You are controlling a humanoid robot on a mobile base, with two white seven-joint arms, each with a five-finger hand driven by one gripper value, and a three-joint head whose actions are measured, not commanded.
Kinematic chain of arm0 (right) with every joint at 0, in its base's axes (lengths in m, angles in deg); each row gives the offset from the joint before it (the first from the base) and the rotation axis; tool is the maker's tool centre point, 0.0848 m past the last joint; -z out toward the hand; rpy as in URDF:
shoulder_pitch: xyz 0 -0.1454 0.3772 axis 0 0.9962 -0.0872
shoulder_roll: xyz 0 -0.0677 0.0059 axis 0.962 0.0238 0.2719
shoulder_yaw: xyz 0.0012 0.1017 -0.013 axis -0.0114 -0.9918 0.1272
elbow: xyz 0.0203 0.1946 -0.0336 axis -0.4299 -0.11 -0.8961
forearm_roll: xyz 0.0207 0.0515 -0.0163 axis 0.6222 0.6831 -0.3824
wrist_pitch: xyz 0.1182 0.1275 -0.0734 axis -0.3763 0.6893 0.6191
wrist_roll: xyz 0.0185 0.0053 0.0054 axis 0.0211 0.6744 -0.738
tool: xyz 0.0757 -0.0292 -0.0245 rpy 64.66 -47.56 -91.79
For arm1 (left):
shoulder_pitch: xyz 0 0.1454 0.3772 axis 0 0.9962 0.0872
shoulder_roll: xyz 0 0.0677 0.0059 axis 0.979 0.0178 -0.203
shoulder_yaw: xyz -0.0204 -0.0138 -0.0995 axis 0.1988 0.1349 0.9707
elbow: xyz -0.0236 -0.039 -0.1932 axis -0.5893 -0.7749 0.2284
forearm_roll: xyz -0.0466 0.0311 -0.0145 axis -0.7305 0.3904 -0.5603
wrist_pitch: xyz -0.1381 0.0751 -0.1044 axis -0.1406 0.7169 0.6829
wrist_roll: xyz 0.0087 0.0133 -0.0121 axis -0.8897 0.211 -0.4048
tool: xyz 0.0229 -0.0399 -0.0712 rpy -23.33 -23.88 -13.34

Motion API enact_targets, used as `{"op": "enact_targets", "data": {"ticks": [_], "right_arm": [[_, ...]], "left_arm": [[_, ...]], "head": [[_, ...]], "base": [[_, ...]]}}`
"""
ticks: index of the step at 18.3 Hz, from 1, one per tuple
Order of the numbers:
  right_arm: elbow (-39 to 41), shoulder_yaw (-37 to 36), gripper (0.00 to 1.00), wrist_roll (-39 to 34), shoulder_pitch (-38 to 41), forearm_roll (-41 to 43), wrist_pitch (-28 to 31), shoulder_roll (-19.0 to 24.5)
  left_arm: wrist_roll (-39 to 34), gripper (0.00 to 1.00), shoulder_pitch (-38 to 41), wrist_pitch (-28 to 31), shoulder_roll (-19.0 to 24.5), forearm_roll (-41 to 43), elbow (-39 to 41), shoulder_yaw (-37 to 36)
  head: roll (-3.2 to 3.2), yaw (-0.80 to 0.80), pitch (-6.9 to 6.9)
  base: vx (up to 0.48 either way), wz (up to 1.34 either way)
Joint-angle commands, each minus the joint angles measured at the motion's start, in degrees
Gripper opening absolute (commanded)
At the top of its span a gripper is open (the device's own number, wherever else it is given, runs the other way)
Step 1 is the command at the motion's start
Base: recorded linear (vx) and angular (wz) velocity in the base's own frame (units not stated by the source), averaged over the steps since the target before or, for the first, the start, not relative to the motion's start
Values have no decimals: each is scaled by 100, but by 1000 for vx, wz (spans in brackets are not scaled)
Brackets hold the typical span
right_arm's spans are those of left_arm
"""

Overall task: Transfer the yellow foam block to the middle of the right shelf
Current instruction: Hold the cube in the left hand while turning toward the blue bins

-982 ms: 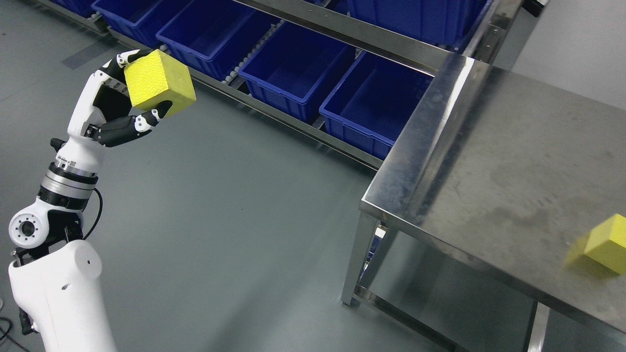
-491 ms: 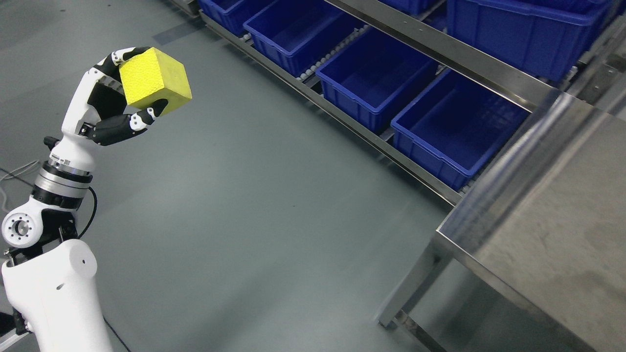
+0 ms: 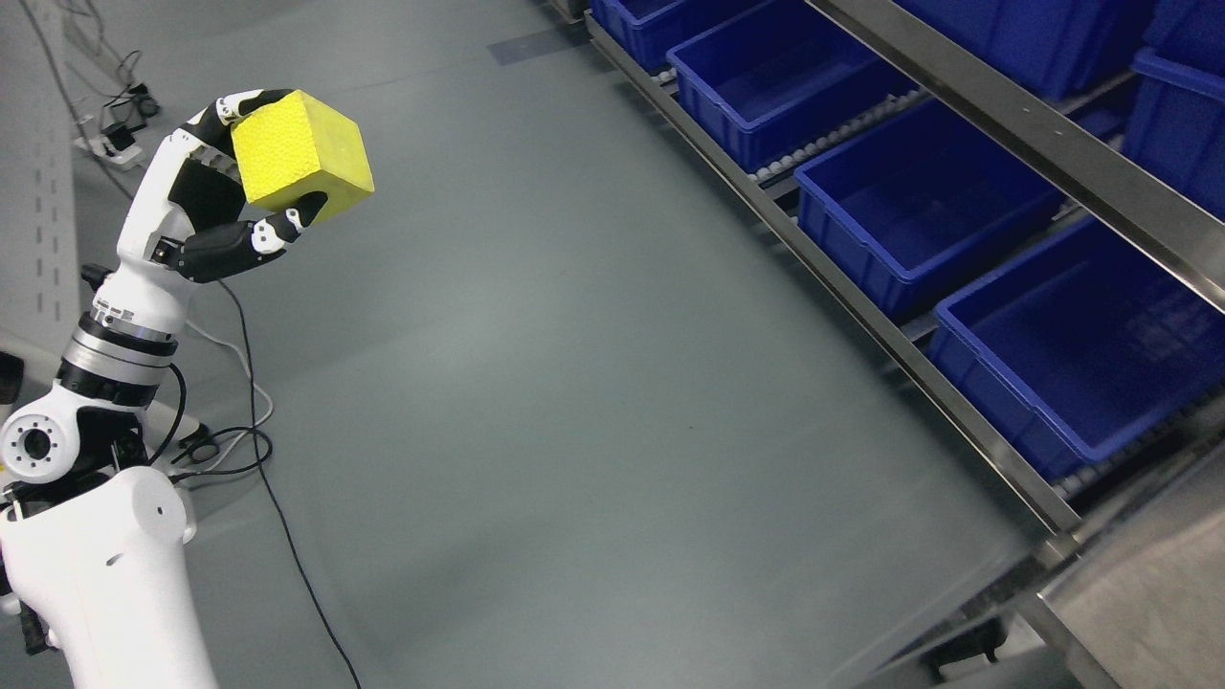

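With the view swung left so the steel table has all but left the near right corner, the left hand [image 3: 225, 206] keeps its fingers clamped on the yellow cube-shaped foam block [image 3: 301, 158], far left of the blue plastic bins [image 3: 919, 206], likely mid-carry.

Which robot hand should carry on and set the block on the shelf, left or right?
Left. The left robot hand already grips the yellow foam block, held up over the floor, with the shelf of blue bins off to its right. The right arm is not in view, so a handover looks needless.
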Motion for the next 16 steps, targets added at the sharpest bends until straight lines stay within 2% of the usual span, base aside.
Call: {"op": "enact_targets", "data": {"ticks": [1,9,16], "right_arm": [[100,0,100,-5,0,-53,-2,-100],[100,0,100,3,0,-44,-2,-100],[100,0,100,3,0,-44,-2,-100]], "left_arm": [[5,38,1,14,-54,-2,4,11],[13,38,10,14,-63,-2,30,-77],[13,38,19,14,-54,-2,21,-77]], "head": [[0,0,0],[0,0,0],[0,0,0]], "base": [[151,557],[169,458],[224,87]]}}
